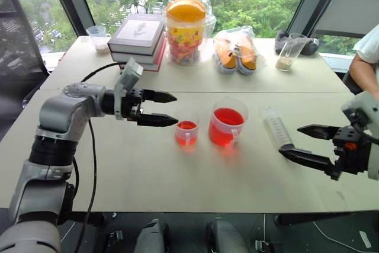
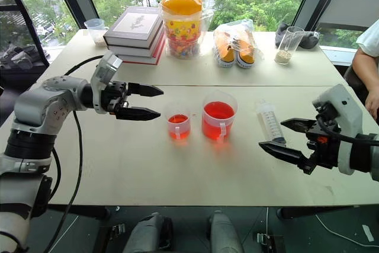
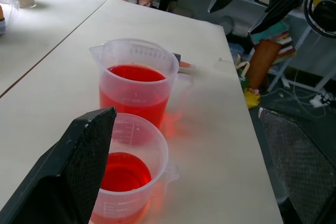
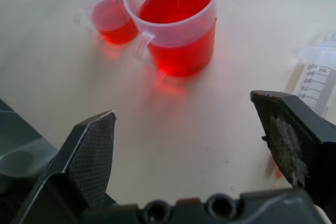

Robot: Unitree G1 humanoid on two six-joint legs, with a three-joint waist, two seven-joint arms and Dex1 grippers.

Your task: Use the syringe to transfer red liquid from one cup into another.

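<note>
- The table (image 1: pixel 148 170) is set with the task's things in a row near its middle; books, a jar and bagged items are kept well back by the window
- The left gripper (image 1: pixel 166 108) is held above the table just beside the smaller cup (image 1: pixel 186 133), its two black fingers spread wide and nothing held between them
- The right gripper (image 1: pixel 307 143) is held well above the table's right side, fingers likewise spread wide and empty
- The one cup (image 1: pixel 227 123), the wider one with the handle, is seen standing between the smaller cup and the syringe, partly filled with the red liquid (image 1: pixel 228 117); a shallower pool of it is seen in the smaller cup
- The syringe (image 1: pixel 277 127) is laid flat on the table, untouched, just right of the one cup, its long axis running roughly away from the robot, leaning slightly left at the far end
- The syringe's near end is found just beside the right gripper's fingertips, a little ahead and to the left of them; the right arm is judged much the nearer for the pickup, with the barrel to be taken across its width
</note>
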